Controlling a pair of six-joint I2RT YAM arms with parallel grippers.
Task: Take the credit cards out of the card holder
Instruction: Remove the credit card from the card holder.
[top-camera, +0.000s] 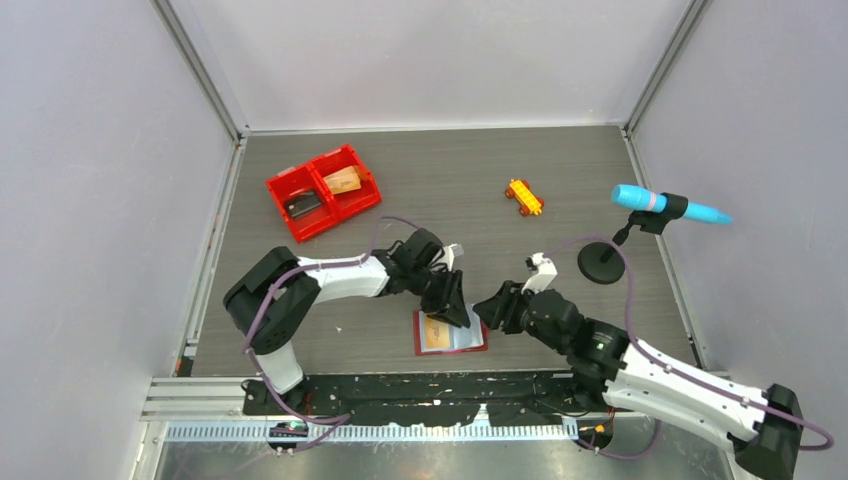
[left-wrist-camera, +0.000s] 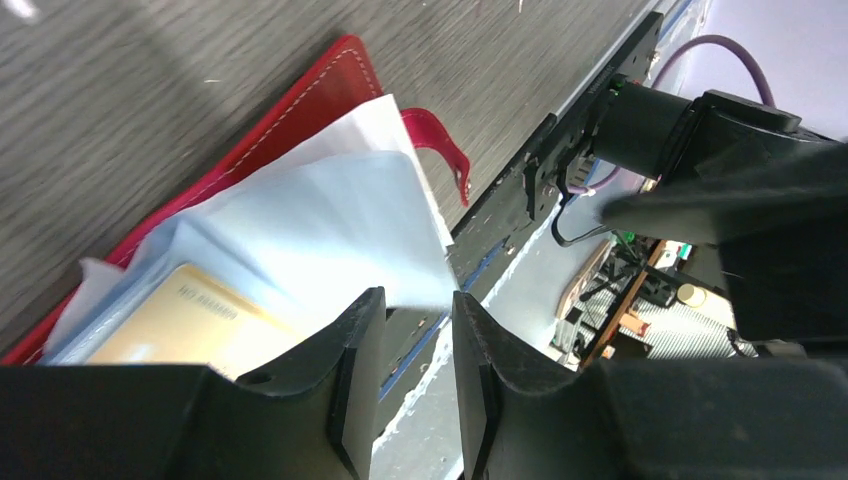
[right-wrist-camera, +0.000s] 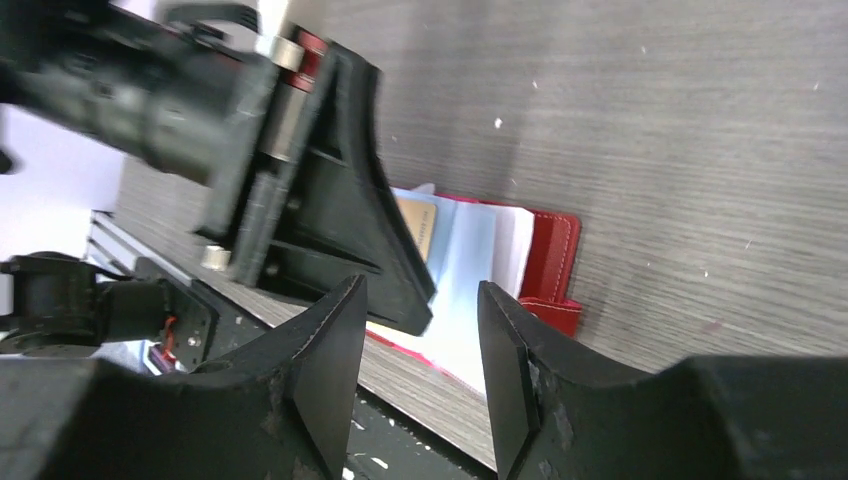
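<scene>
The card holder lies spread open on the grey surface near its front edge, between the two arms, dark red cover down and pale blue lining facing up. Its snap tab curls out from one side. An orange-yellow credit card sits tucked inside a clear sleeve of the lining; no card lies loose on the surface, so the task looks barely begun, with the holder opened and every card left to draw out.

The left pincer hangs over the holder's upper edge. In its wrist view the jaws stand a narrow gap apart with a corner of the pale lining reaching to that gap; whether they pinch the lining or merely frame it I cannot tell from this angle. The right pincer sits just beside the holder's right edge with its jaws parted and nothing between them, facing the left one across the wallet.

Well away at the back stand a bright red two-compartment bin, an orange-yellow toy vehicle and a blue microphone on a black stand, none of them in play.

What is left, by my judgement, is to pin the holder down and slide the card free.
</scene>
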